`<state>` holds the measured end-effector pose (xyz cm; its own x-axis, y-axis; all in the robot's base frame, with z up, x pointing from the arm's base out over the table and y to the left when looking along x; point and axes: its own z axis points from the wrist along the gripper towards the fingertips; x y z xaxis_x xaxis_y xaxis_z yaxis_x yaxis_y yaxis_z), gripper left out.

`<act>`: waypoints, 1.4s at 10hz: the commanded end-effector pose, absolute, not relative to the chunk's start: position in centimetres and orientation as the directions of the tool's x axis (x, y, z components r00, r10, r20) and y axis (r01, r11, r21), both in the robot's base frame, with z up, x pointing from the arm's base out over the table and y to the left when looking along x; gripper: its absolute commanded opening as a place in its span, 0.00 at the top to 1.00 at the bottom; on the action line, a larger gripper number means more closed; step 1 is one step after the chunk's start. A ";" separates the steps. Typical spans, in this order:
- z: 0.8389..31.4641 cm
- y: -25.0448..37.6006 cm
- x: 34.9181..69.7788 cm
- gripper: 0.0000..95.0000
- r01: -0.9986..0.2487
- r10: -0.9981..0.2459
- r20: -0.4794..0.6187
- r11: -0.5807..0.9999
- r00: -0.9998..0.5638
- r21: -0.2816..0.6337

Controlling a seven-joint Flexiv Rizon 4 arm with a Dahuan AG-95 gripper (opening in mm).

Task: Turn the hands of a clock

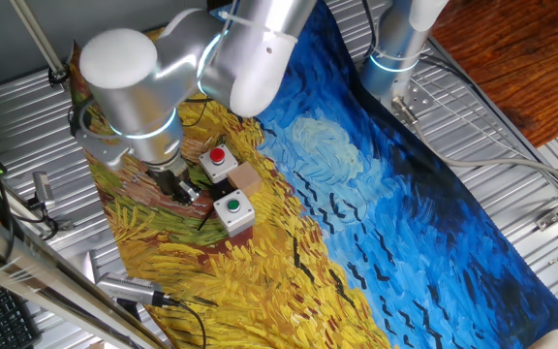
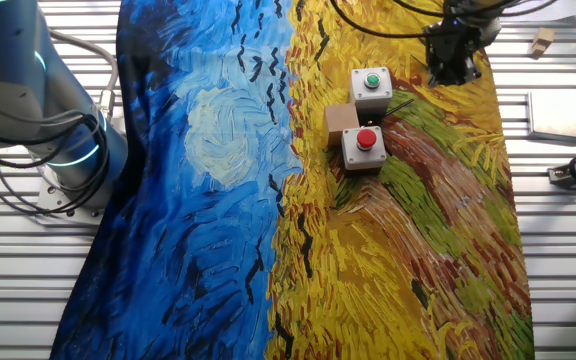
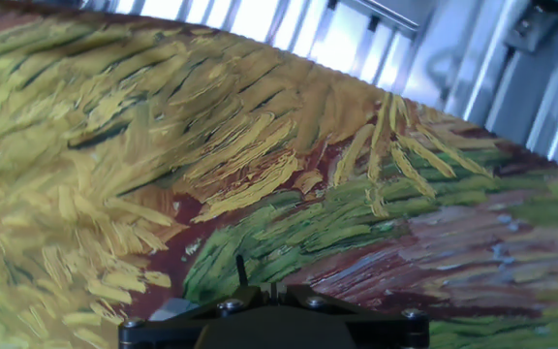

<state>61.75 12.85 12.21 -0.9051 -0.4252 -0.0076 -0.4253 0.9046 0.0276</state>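
Painted cloth [image 3: 289,145] fills most of the hand view, with the slatted metal table across the top and a black edge of the hand's housing along the bottom; the closed fingertips show there, at the centre, but no clock.

From one fixed view the gripper [image 1: 180,187] hangs low over the yellow-brown part of the cloth [image 1: 356,213], just left of two grey button boxes. Whether its fingers are spread or pressed together I cannot tell from this view; they are small and partly under the silver arm [image 1: 163,68].

Right of the gripper sit the red-button box [image 1: 219,161] and, nearer, the green-button box [image 1: 232,211], with a tan block [image 1: 247,178] touching between them on the right side.

In the other fixed view the gripper [image 2: 452,55] is a dark mass at the far edge, right of the green-button box [image 2: 372,87], with the red-button box [image 2: 363,146] nearer and the tan block [image 2: 340,120] to their left.

No clock or its hands can be made out in any view, so which way they point cannot be told.
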 end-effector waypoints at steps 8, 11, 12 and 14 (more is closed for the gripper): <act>9.1 17.3 60.7 1.00 -0.321 -0.320 -0.034 0.947 -0.947 0.021; 8.6 17.8 60.3 1.00 -0.303 -0.301 -0.063 0.953 -0.952 0.027; 8.6 17.8 60.3 1.00 -0.323 -0.320 -0.080 0.946 -0.944 0.026; 8.6 17.8 60.3 1.00 -0.359 -0.356 -0.081 0.933 -0.931 0.025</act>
